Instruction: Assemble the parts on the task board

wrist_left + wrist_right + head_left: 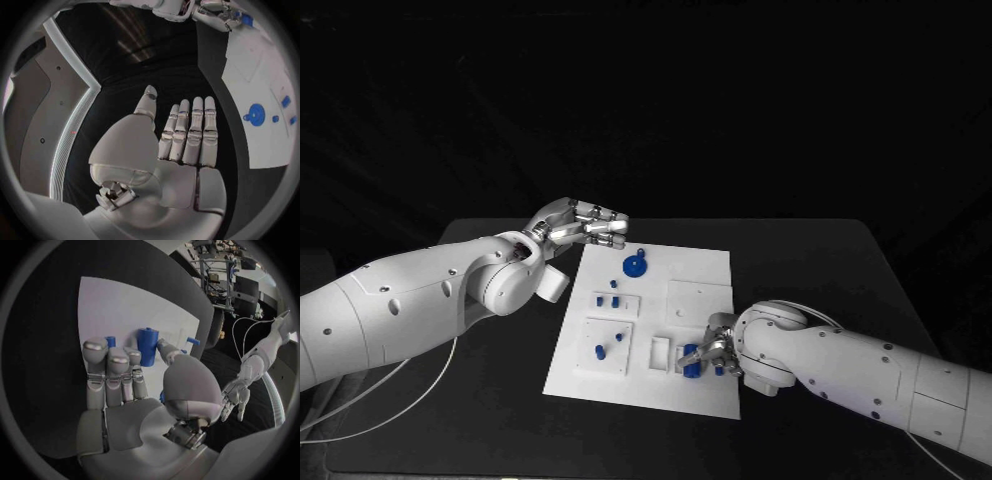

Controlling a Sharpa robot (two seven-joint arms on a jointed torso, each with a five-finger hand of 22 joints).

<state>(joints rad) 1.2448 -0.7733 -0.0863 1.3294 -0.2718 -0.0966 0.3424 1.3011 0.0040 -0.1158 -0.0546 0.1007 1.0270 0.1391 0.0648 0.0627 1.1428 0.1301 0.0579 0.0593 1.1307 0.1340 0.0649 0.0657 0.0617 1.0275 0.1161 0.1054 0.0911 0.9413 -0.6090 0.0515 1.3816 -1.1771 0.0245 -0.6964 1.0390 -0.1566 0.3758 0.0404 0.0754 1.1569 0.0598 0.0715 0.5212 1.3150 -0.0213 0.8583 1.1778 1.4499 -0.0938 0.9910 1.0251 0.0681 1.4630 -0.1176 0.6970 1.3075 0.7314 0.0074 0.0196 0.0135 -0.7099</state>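
Observation:
The white task board (678, 386) lies mid-table, also seen as the board (250, 65) and the board (119, 310). My right hand (714, 349) rests over its near right part. Thumb and fingers close around a blue cylinder (148, 346), the same cylinder (689, 360) standing at a slot. My left hand (581, 224) hovers open over the board's far left corner, fingers straight and together, holding nothing; it appears as the left hand (181, 145) and the left hand (234, 400). A blue disc (635, 265) lies near the far edge, the disc (256, 114). Small blue pegs (606, 297) stand along the left side.
Another blue peg (600, 351) sits on a square plate on the near left. A raised white square plate (700, 299) occupies the right middle. A white cable (387, 398) trails over the table's near left. Black table (819, 260) surrounds the board.

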